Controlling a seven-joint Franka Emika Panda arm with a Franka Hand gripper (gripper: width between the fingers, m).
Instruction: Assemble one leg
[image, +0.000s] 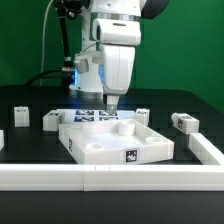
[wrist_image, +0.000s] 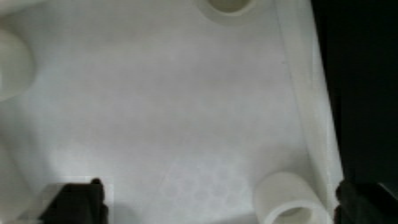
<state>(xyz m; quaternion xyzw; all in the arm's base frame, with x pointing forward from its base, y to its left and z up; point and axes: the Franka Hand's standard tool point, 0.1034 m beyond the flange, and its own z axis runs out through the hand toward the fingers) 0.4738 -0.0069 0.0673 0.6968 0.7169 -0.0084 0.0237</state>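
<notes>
green backdrop, black table (image: 35, 140): i read the gripper (image: 112, 100) as spread wide and empty over the square panel (image: 97, 148), with the nearest leg (image: 143, 116) resting on the table beside the panel, toward the exterior view's right, so i'd reach that way.

The large white panel (image: 100, 150) filled the counter's (image: 35, 148) middle toward the front edge, with the claw (image: 112, 100) low over its back part. Small legs (image: 183, 122) stood toward the exterior view's left and right edges. Bare counter lay open between panel and legs. A white rail (image: 110, 178) walled the front edge.
</notes>
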